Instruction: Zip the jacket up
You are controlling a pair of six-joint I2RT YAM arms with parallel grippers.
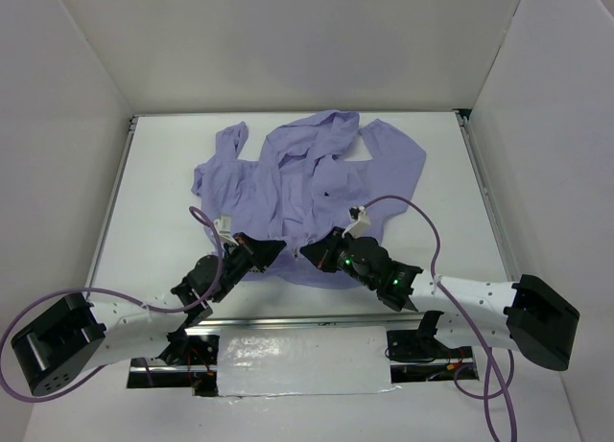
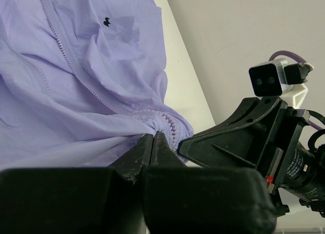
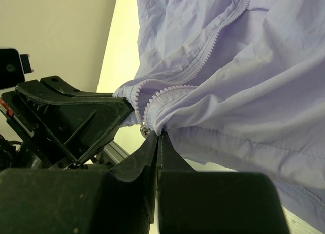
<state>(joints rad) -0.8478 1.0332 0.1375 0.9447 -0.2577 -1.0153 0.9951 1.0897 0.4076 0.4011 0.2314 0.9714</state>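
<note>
Left gripper (image 2: pixel 154 138) is pinching shut on the jacket (image 1: pixel 307 178) at its near hem, right where the zipper (image 2: pixel 66 59) is ending, and the right gripper (image 3: pixel 158 137) is clamping closed on the same bunched hem from the other side, so the two sets of fingertips are sitting just beside each other. The jacket is lying spread and wrinkled on the table (image 1: pixel 441 174), hood at the far end, sleeves out to the sides, near hem being lifted a little by both grips. A small metal piece that is probably the slider (image 3: pixel 144 128) is showing just above the right gripper's tips, down at the hem. From there the teeth are running away up the front toward the chest mark (image 2: pixel 107 22), and the wrist views are not making clear whether the two sides are joined anywhere. Judging by the slider's place, the zipping is only beginning: the bottom end is being held and steadied, while the whole run up to the collar is waiting to be done
</note>
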